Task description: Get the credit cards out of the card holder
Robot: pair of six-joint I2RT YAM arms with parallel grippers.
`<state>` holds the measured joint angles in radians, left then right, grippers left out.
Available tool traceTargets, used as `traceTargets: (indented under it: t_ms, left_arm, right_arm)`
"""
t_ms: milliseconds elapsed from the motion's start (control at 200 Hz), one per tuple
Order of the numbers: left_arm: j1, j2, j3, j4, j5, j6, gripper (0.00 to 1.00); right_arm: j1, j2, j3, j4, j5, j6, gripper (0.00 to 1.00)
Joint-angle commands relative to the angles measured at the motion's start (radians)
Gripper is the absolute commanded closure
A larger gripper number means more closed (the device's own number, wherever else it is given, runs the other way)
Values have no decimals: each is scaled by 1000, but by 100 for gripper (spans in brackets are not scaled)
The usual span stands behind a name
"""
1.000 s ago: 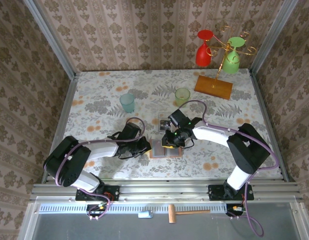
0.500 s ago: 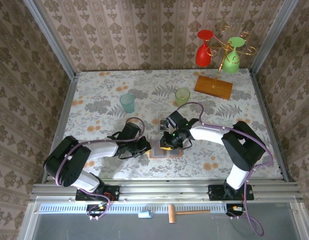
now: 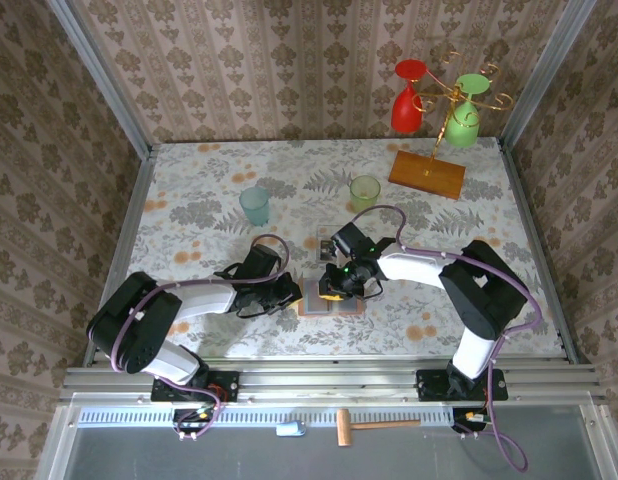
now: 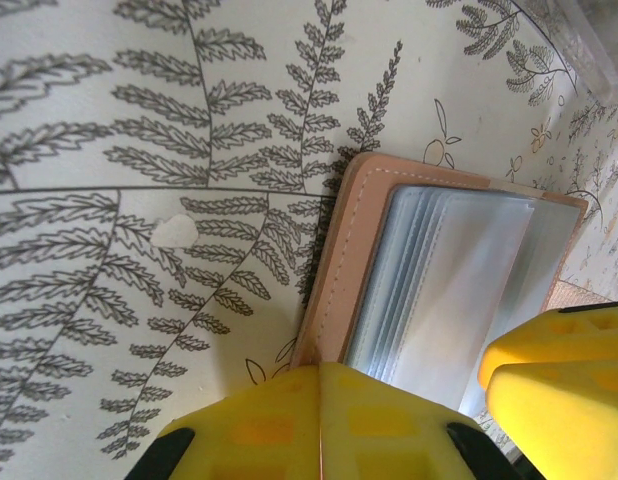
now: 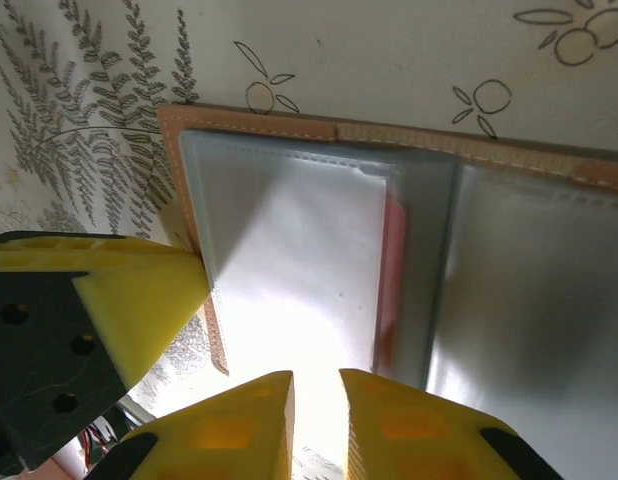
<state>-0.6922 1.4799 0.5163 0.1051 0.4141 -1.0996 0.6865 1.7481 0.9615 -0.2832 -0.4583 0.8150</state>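
Note:
The card holder (image 3: 334, 306) lies open on the flowered tablecloth, pink border (image 4: 364, 250) around glossy pale pockets (image 5: 289, 230). One credit card shows as a red strip (image 5: 392, 270) inside a pocket near the fold. My left gripper (image 3: 293, 293) is at the holder's left edge, and its yellow jaws (image 4: 321, 368) are shut on the pink border. My right gripper (image 3: 336, 288) hovers low over the left page. Its jaws (image 5: 316, 378) stand a narrow gap apart, with glare from the pocket showing in the gap and nothing visibly pinched.
A small clear tray (image 3: 325, 240) sits just behind the holder. Farther back stand a teal cup (image 3: 255, 205) and a green cup (image 3: 365, 190). An orange stand base (image 3: 426, 174) with hanging red and green glasses is at the back right.
My right gripper has crept a little to the left over the holder. The left gripper and the holder have stayed where they were.

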Motion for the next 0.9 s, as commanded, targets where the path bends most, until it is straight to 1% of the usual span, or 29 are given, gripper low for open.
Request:
traceTargets:
  t_ms: [0, 895]
  left_arm:
    - [8, 9, -2, -27, -8, 8, 92]
    - [10, 23, 11, -63, -5, 29, 92]
  right_arm:
    - [8, 23, -1, 0, -12, 4, 79]
    - [4, -24, -21, -42, 50, -12, 79]
